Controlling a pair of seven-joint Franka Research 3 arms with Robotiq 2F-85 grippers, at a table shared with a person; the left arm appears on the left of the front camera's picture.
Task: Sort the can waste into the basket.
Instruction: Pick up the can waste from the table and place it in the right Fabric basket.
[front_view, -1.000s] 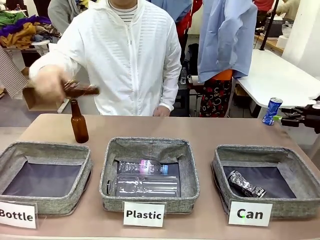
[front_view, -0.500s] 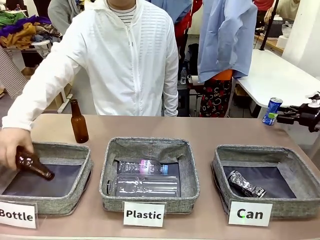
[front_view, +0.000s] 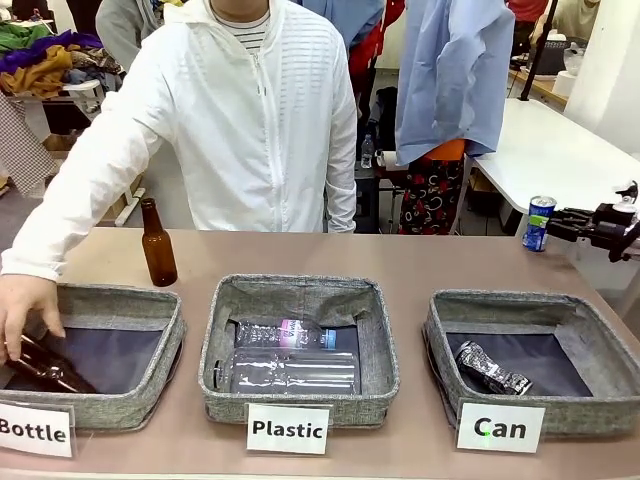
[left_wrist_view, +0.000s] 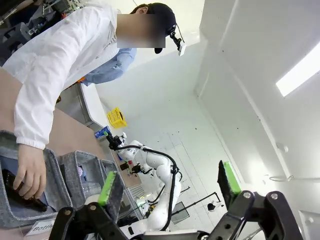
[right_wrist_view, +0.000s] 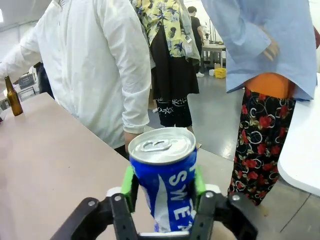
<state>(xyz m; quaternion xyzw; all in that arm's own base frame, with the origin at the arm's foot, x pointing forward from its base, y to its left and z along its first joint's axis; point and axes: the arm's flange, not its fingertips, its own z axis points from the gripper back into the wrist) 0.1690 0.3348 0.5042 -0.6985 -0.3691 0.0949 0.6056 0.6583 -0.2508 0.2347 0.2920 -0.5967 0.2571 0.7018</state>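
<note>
The right gripper (right_wrist_view: 162, 189) clamps the upright blue can (front_view: 538, 221) near the worktop's (front_view: 400, 258) far right corner, beyond the Can basket (front_view: 527, 304). The left gripper (left_wrist_view: 167, 182) is spread wide with nothing between its fingers.

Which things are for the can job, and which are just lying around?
For the job: blue can, held in the right gripper; crushed can, lying in the Can basket.
Just around: standing brown bottle; lying brown bottle under the person's hand in the Bottle basket; plastic bottles in the Plastic basket.
</note>
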